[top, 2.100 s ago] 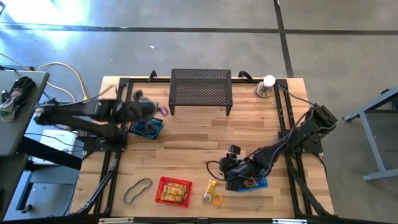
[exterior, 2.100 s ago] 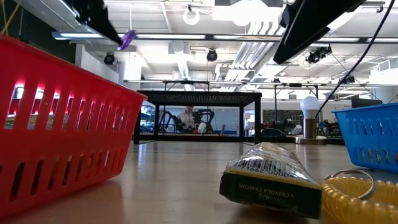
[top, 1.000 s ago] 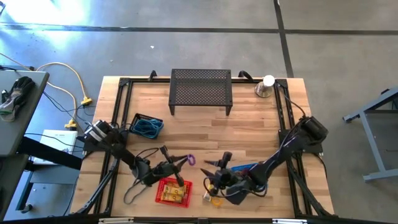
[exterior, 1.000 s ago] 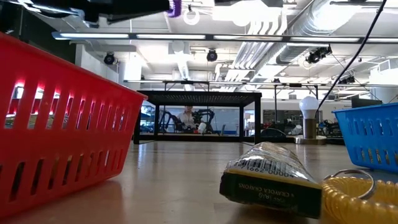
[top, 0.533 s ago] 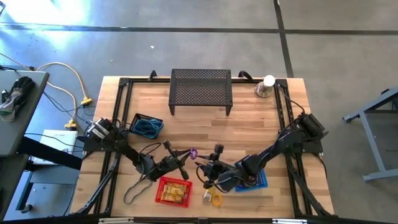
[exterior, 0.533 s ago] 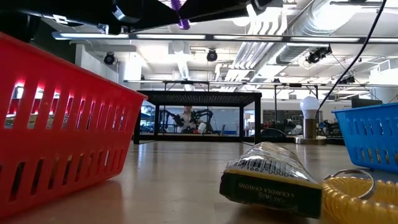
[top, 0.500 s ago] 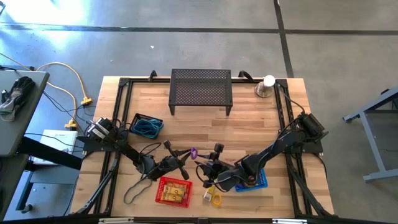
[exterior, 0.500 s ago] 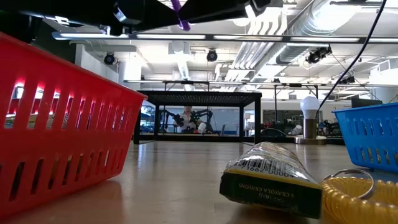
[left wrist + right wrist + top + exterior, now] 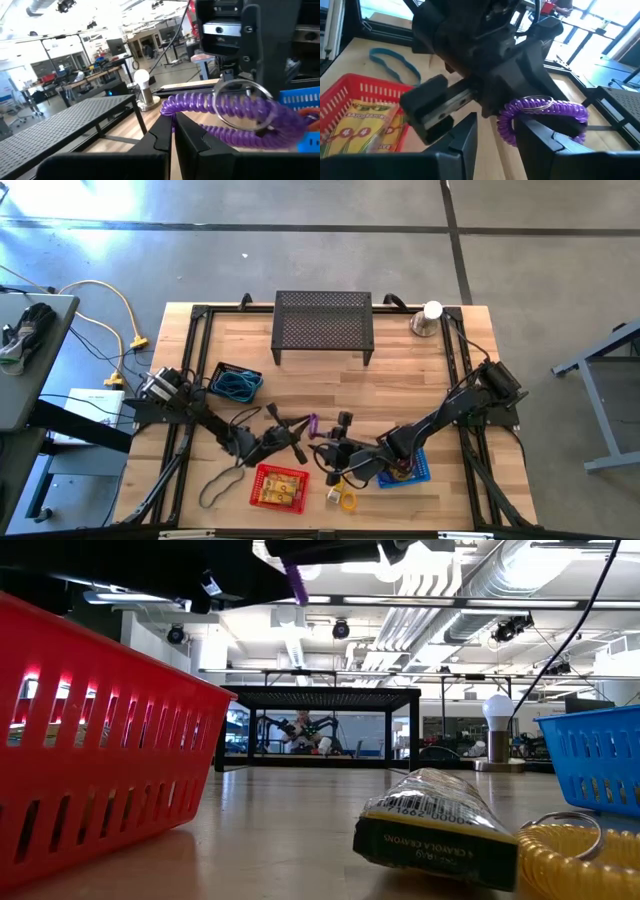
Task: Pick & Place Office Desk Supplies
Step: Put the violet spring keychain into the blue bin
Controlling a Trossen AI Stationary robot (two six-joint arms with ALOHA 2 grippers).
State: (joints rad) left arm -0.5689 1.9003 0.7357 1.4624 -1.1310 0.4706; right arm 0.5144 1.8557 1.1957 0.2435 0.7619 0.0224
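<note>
A purple coiled cord [image 9: 313, 422] with a metal ring [image 9: 240, 100] hangs in the air over the middle of the table's near half. My left gripper [image 9: 303, 426] comes in from the left and is shut on it. My right gripper [image 9: 324, 438] comes in from the right and faces the left one. Its open fingers [image 9: 465, 132] stand on either side of the coil's free end [image 9: 509, 127]. A red basket [image 9: 279, 486] with yellow crayon boxes stands below them near the front edge. My left gripper pinches one end of the purple coil [image 9: 167, 106] between its two fingers, which point roughly level toward the table's right. The coil sticks out past the fingertips, lifted clear of the table. My right gripper may be touching the coil: I cannot tell.
A blue basket [image 9: 412, 470] lies under the right arm, and another [image 9: 236, 383] holding teal bands stands at the left. A dark band loop [image 9: 220, 485], a crayon box [image 9: 338, 480] and a yellow coil [image 9: 346, 500] lie near the front edge. Black mesh stand [image 9: 323, 325] and silver cone [image 9: 428, 318] stand at the back.
My left gripper has carried the purple coil a little toward the table's right and near side, still clear of the table. My right gripper has gone toward the left and far side, up to the coil, until its fingers stand around the coil's free end.
</note>
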